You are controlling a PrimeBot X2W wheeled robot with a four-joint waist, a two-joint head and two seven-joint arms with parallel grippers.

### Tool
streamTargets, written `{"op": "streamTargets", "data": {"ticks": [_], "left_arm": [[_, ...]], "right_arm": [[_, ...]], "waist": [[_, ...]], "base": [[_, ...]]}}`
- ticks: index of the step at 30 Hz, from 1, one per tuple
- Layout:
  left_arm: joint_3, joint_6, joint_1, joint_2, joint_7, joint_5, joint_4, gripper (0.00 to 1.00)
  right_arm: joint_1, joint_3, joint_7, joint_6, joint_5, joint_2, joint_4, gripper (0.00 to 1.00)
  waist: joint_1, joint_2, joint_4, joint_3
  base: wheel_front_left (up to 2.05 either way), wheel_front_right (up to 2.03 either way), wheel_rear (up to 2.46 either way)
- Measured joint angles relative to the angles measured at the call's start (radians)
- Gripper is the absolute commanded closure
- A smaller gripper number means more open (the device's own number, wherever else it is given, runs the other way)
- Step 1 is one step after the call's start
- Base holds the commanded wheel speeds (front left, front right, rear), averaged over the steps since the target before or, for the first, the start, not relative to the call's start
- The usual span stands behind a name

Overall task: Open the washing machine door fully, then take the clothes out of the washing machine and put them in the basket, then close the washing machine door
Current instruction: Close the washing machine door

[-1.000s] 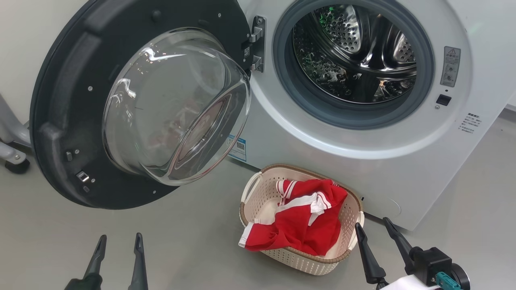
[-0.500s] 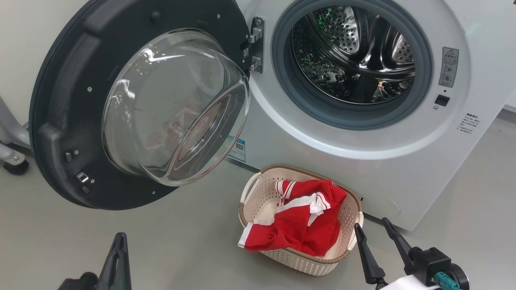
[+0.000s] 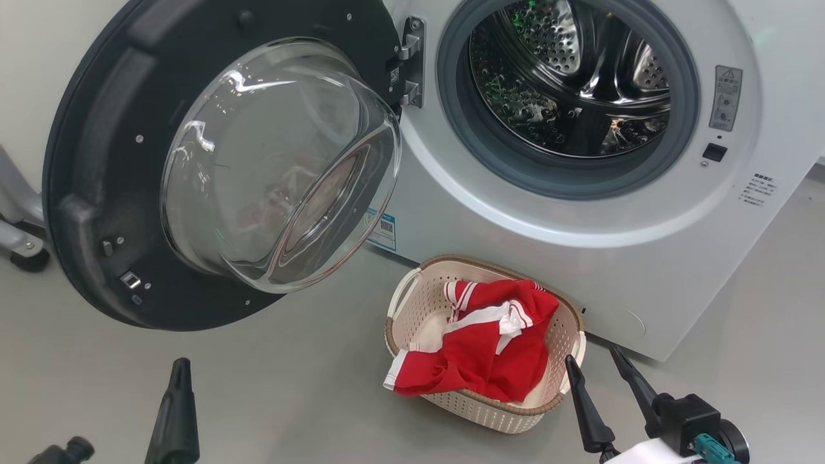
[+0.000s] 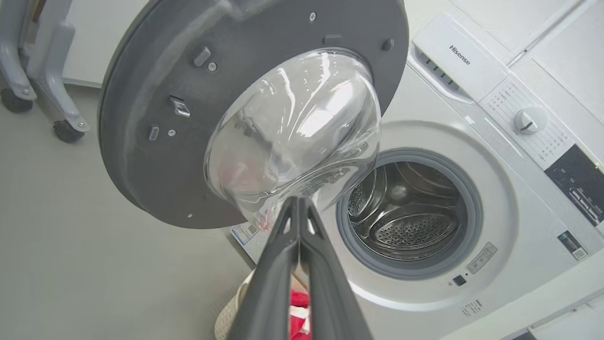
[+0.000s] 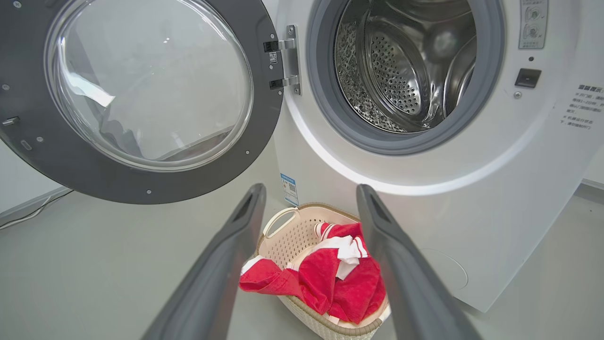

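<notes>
The washing machine door (image 3: 97,193) hangs wide open to the left of the washing machine (image 3: 515,258), its glass bowl bulging towards me. Nothing lies in the steel drum (image 3: 567,77). The red clothes (image 3: 477,348) with white stripes lie in the cream basket (image 3: 412,303) on the floor in front of the machine, one corner draped over the near rim. My left gripper (image 3: 180,367) is shut and empty, well above the floor in front of the door; in the left wrist view its fingers (image 4: 298,203) point at the glass bowl. My right gripper (image 3: 593,356) stands open beside the basket's right end.
A grey wheeled frame (image 3: 19,238) stands behind the door at the far left. Grey floor (image 3: 290,399) stretches between the door and the basket. The open door (image 5: 118,186) overhangs the floor on the left.
My left gripper's fingers have closed together on nothing and the gripper has shifted slightly left. The right gripper, basket and clothes have stayed put; the camera moved slightly.
</notes>
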Motion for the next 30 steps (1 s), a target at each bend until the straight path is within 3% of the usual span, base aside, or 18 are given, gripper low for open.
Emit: {"op": "streamTargets", "data": {"ticks": [7, 12, 21, 30], "left_arm": [[-0.002, -0.028, -0.006, -0.002, -0.04, -0.383, -0.068, 1.0], [0.093, -0.069, -0.013, -0.003, -0.053, -0.599, -0.092, 1.0], [0.294, -0.087, -0.074, -0.002, -0.063, -0.712, -0.086, 1.0], [0.439, -0.084, -0.157, 0.126, 0.001, -0.834, 0.034, 1.0]], "right_arm": [[-0.001, 0.002, 0.0, 0.0, 0.0, 0.0, 0.0, 0.0], [-0.001, 0.0, 0.0, 0.0, 0.0, -0.001, -0.005, 0.0], [-0.008, 0.0, 0.001, 0.0, 0.0, -0.016, -0.011, 0.0], [-0.028, 0.008, 0.018, 0.002, -0.003, -0.025, -0.027, 0.0]], "waist": [[0.0, 0.0, 0.003, 0.008], [0.0, 0.0, 0.004, 0.022], [0.0, 0.0, 0.01, 0.044], [0.0, 0.0, 0.006, 0.073]], "base": [[0.0, 0.0, 0.0], [0.0, 0.0, 0.0], [0.0, 0.0, 0.0], [0.0, 0.0, 0.0]]}}
